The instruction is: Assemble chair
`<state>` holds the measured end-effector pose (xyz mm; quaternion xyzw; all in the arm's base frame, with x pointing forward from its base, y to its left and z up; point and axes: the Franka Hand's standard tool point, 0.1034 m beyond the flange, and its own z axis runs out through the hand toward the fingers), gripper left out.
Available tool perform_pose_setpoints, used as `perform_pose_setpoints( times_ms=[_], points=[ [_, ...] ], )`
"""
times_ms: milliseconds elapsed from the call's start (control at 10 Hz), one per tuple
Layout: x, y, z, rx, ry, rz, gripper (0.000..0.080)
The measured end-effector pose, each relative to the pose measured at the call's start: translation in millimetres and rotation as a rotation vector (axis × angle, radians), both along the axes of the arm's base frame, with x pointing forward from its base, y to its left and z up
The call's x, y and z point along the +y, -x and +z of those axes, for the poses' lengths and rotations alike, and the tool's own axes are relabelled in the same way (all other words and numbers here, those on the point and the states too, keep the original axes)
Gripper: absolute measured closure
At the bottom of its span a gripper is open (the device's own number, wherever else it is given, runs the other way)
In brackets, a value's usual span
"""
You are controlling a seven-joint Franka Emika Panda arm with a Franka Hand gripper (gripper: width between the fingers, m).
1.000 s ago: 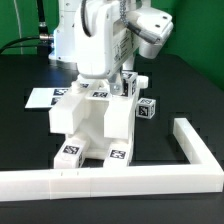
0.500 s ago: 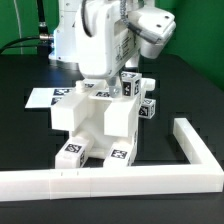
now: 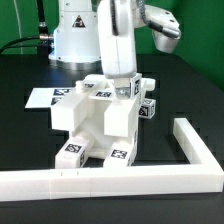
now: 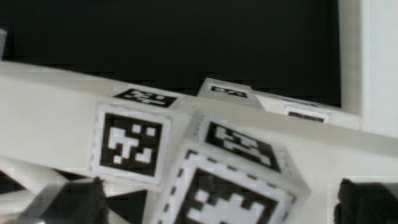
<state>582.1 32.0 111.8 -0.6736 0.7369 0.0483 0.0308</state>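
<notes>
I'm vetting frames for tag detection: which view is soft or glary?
Exterior view: evenly lit, tags on the chair small but legible, glare on the glossy arm. Wrist view: nearest tags large, slightly soft, and the dark shapes at the frame's edge blurred.

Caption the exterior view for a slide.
Glossy white robot arm poised over the chunky white tagged chair assembly on a black table, inside a white L-shaped border rail.

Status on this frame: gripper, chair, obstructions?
Gripper low over chair top, jaws open. Chair lying on its front inside border rail. No obstruction visible.
</notes>
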Motion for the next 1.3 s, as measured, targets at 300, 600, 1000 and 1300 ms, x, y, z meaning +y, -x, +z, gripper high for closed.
perform_pose_setpoints(
  times_ms=[300, 600, 1000, 1300],
  points=[
    [-0.1, 1.5, 1.4, -0.013, -0.005, 0.309, 0.0150],
    [1.0, 1.8, 2.0, -0.027, 0.004, 0.575, 0.0150],
    [2.1, 2.9, 1.4, -0.046, 0.008, 0.907, 0.0150],
    [0.1, 2.1, 2.1, -0.051, 0.017, 1.126, 0.0150]
  ],
)
